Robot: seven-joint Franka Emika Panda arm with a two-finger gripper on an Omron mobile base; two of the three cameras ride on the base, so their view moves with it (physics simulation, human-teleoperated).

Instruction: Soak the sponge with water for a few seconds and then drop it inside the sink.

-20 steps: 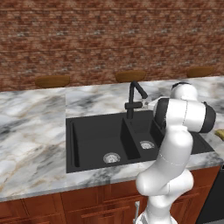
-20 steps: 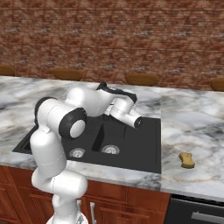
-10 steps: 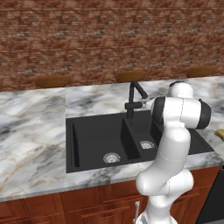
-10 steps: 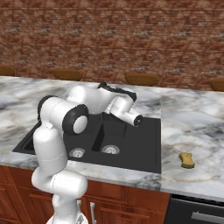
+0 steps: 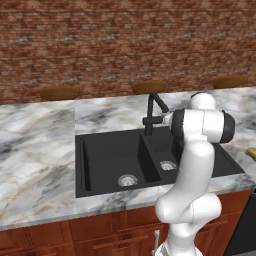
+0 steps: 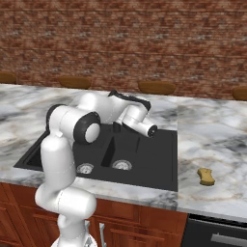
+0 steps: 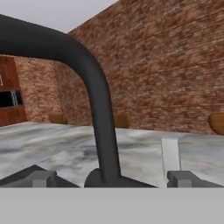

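In the left base view, the black double-basin sink (image 5: 107, 160) sits in the marble counter (image 5: 35, 150), a silver drain in each basin, with the black faucet (image 5: 152, 112) at its back rim. In the right base view, the yellow sponge (image 6: 207, 176) lies on the counter, right of the sink and well apart from the arm. In the hand view, the gripper (image 7: 111, 177) stands wide open, empty, its fingertips (image 7: 41, 178) either side of the faucet's curved neck without touching it.

Light: you get even, flat brightness in all three views, with no clear source.
Shadows: faint; the sink (image 5: 105, 160) basins read near-black.
Glare: soft sheen on the arm (image 6: 72, 125).
Sharpness: hand view is soft and blurry; the faucet (image 7: 98, 109) close up looks smeared.
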